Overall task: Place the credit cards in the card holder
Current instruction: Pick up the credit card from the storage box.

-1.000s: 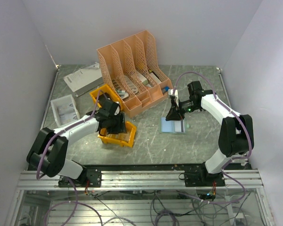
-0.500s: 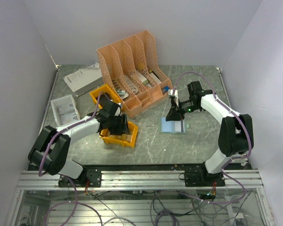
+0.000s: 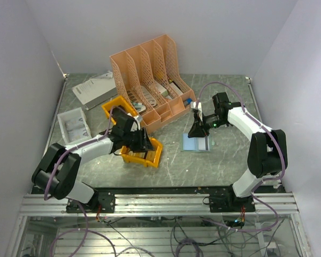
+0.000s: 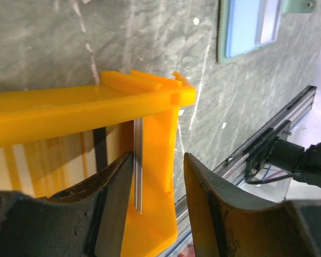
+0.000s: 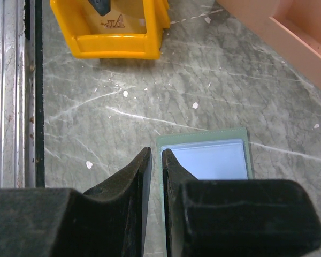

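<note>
In the left wrist view a thin stack of pale credit cards stands on edge inside a yellow bin. My left gripper is open around the cards and the bin's end wall. The cards lie against the left finger, and the right finger is clear of the wall. The card holder lies open on the table, light blue inside, and also shows far off. My right gripper is slightly open. Its tips stand at the holder's left edge, with nothing visible between them.
A peach file organiser stands at the back, with a second yellow bin in front of it. A white tray and a grey box sit on the left. The metal rail runs along the table's near edge.
My left gripper has moved right and pushed the yellow bin right. Its jaws have narrowed. The right arm and the card holder have not moved.
</note>
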Controlling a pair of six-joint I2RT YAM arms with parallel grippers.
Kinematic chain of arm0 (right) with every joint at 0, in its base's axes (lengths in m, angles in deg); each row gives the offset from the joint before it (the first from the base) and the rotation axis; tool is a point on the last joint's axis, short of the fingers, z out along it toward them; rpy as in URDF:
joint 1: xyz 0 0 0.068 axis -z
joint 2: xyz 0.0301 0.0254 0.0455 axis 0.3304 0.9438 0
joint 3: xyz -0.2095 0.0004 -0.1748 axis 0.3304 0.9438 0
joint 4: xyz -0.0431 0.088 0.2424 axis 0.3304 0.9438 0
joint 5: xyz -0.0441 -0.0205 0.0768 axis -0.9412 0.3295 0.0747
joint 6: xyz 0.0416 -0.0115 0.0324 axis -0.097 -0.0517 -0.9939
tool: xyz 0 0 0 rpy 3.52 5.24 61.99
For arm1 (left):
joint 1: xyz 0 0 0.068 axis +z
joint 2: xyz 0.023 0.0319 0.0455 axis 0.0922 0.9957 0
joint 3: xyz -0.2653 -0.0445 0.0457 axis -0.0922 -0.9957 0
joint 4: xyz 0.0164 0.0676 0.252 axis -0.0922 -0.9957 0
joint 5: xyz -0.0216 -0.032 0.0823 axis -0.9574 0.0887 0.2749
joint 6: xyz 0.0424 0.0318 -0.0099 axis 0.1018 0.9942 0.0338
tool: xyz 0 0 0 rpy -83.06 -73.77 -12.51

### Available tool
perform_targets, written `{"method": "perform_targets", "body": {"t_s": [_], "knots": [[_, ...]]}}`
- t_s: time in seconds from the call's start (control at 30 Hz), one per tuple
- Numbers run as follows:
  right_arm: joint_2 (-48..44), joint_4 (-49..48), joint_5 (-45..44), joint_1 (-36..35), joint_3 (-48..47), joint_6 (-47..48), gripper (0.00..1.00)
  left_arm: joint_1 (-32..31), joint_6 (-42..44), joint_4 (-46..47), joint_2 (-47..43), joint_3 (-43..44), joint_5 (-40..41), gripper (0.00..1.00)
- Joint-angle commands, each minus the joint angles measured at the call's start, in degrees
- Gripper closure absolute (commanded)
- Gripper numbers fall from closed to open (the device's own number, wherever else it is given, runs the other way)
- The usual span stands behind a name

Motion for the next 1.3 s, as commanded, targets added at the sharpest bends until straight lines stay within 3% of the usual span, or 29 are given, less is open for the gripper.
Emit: {"method": "perform_targets", "body": {"t_s": [0.0,0.23,0.47,0.8,1.27], "knots": [[0.41,0.55,0.07,0.09,-1.39,0.75,0.85,-1.85,-3.89,7.97,1.52,-1.28,-4.77,0.47],[0.69,0.69,0.47,0.14,-1.41,0.75,0.85,-3.65,-4.39,8.8,3.34,-0.65,-3.29,0.55],[0.82,1.02,0.48,0.12,-1.45,1.09,0.85,-5.05,0.76,-3.94,2.91,3.81,7.84,0.52],[0.9,1.0,0.52,0.16,-1.54,1.02,0.85,-6.55,1.27,-4.05,3.97,5.64,6.86,0.48],[0.93,1.36,0.87,0.14,-1.57,1.28,0.85,-6.23,2.5,-9.23,3.79,7.04,11.01,0.77]]}}
